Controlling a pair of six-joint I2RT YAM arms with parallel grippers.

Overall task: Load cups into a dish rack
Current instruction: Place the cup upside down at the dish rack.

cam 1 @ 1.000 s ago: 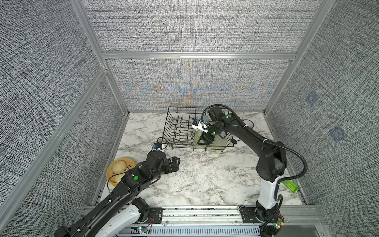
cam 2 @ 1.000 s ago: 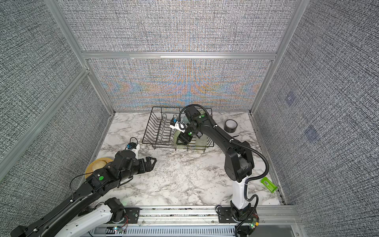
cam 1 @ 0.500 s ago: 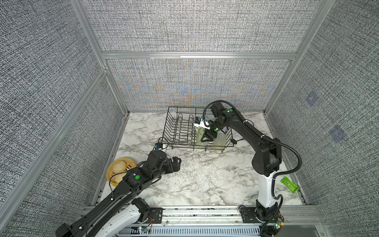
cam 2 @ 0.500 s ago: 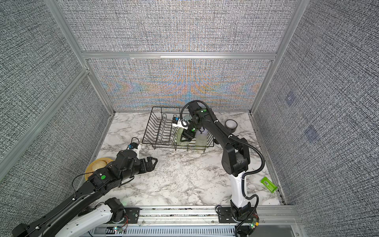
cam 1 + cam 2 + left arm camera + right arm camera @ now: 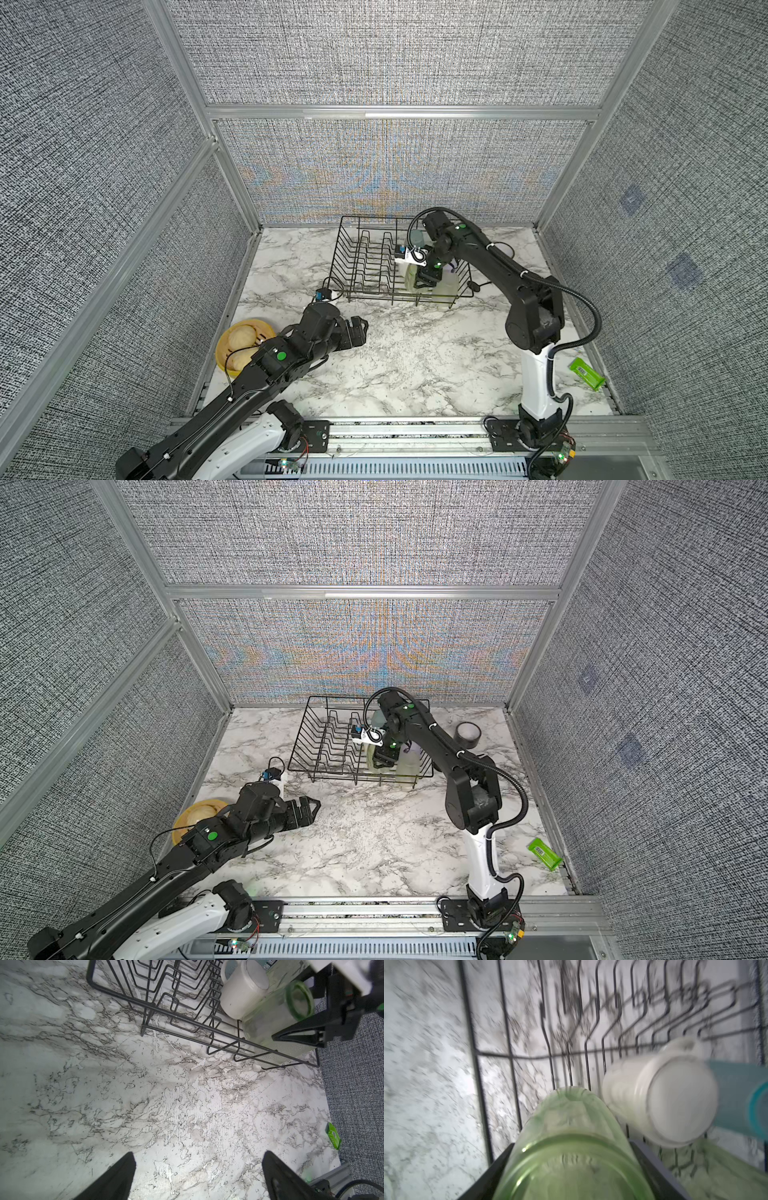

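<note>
The right gripper (image 5: 573, 1145) pinches the tall green cup (image 5: 571, 1118) between its two fingers, low in the frame, inside the right end of the dish rack (image 5: 365, 266). The white cup (image 5: 660, 1101) sits just to its right. A skewed release would probably knock that one, or leave the green cup toppling off a wire (the left gripper (image 5: 197, 1155) hangs spread and empty). The green cup's long axis stands near upright, slightly tilted, with the thick ring end uppermost.

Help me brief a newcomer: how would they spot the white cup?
Find the black wire dish rack at the table's back. At its right end, beside the translucent green cup in the right gripper's jaws, sits the white cup, the only white one.
</note>
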